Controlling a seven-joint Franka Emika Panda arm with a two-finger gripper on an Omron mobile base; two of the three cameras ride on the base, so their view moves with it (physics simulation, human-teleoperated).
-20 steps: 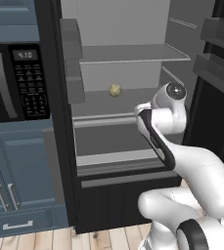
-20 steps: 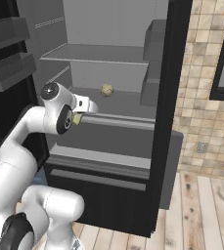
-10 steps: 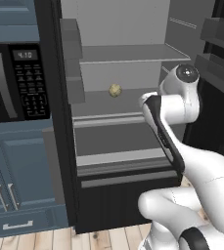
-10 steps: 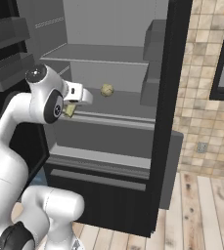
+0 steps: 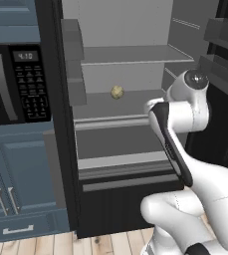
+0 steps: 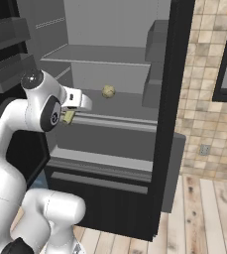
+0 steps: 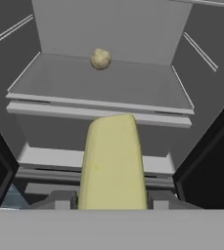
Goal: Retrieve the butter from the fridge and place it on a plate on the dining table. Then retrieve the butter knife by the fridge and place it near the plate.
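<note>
Open fridge [image 5: 120,144], butter [image 7: 112,163] in hand [image 7: 112,197]

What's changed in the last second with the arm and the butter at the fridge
The arm has lifted, carrying the gripper upward in front of the open fridge. It keeps its hold on the butter throughout; nothing was released. The small round yellowish item on the middle shelf stayed put, and the fridge doors stayed open.

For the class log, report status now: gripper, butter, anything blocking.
Gripper shut on pale yellow butter bar, out in front of open black fridge. Small round yellowish lump sits on grey shelf behind. Nothing blocking.
</note>
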